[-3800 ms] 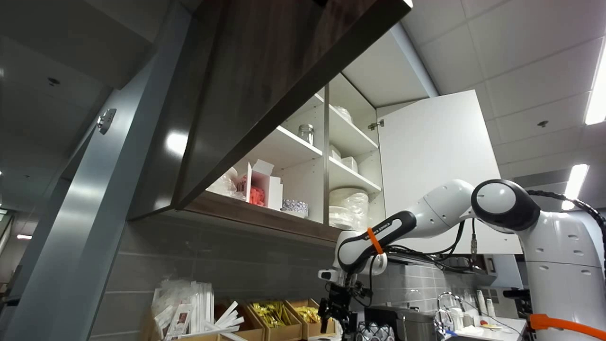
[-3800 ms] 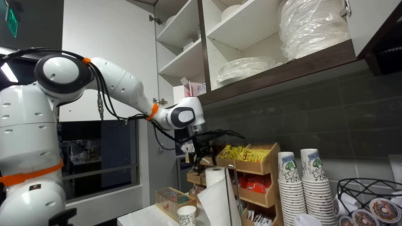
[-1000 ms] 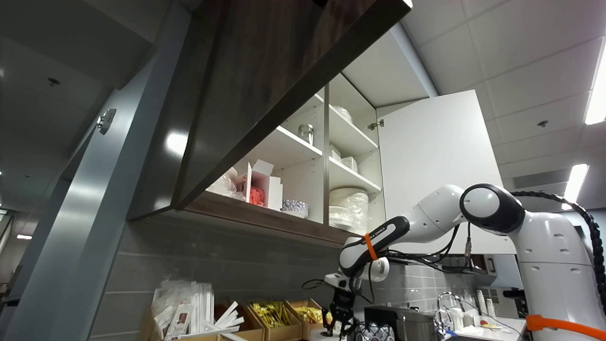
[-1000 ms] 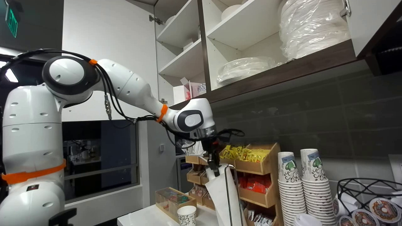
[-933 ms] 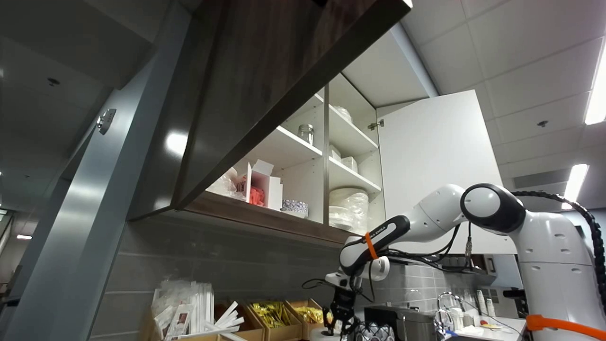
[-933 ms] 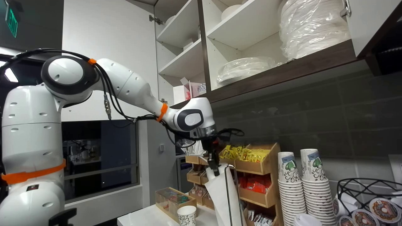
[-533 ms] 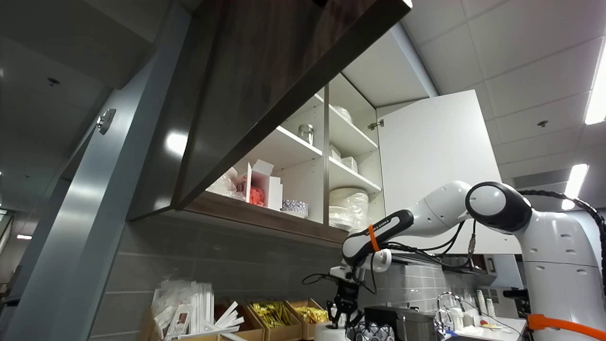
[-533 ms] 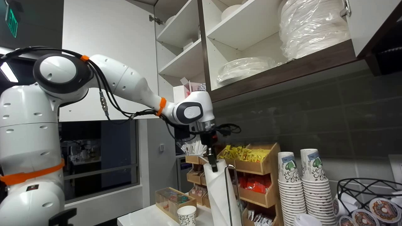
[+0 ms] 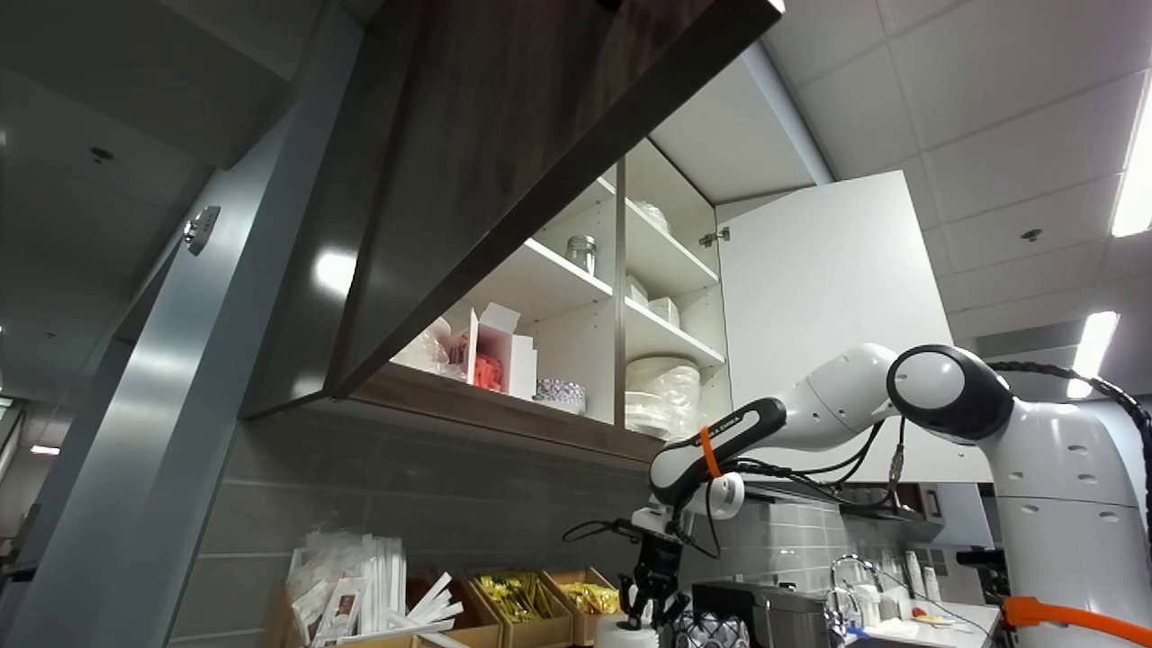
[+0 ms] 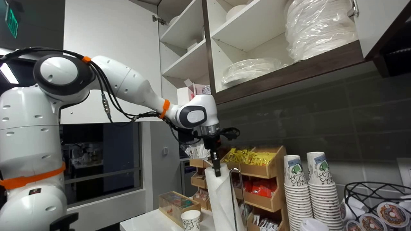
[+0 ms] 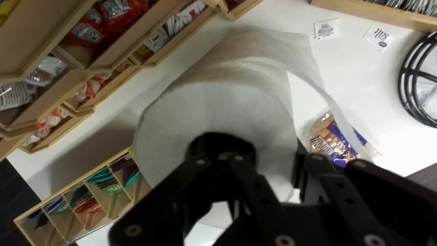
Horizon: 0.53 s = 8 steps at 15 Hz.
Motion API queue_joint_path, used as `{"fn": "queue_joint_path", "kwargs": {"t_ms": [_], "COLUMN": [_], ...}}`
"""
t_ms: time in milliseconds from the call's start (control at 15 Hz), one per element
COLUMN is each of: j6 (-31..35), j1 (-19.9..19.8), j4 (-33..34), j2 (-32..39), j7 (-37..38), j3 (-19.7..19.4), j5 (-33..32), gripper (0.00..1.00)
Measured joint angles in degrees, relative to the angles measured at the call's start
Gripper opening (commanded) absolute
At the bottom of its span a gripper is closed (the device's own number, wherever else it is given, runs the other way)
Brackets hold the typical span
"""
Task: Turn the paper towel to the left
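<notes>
Both exterior views, tilted upward, share the open white-shelved cupboard (image 9: 576,351) and white jointed arm (image 10: 128,81), while the wrist view looks closely down on the white paper-towel roll (image 11: 211,112).

In an exterior view: paper towel (image 10: 221,197) on tabletop (image 10: 151,220), box (image 10: 178,207) to its left, cup (image 10: 190,220) before the box. Rack (image 10: 257,171) behind paper towel; right of rack, stacked cups (image 10: 298,195); farther right, basket (image 10: 366,183) of pods (image 10: 392,214). Above, plates (image 10: 252,70) in cabinet (image 10: 289,73).

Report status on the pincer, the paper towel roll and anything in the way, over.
Pincer closed on the paper towel roll at its top end. Loose sheet hanging off it. Wire loop close alongside; may hinder the turn.
</notes>
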Motion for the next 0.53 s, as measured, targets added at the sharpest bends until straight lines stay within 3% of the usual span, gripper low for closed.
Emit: {"fn": "queue_joint_path", "kwargs": {"t_ms": [133, 533], "j6": [0.0, 0.8], "j1": [5.8, 16.9], "j4": [-0.2, -1.6], "j2": [-0.1, -0.3], "j7": [0.7, 0.6], "j3": [-2.7, -9.7], "j5": [-0.4, -3.5], "gripper": [0.06, 0.06]}}
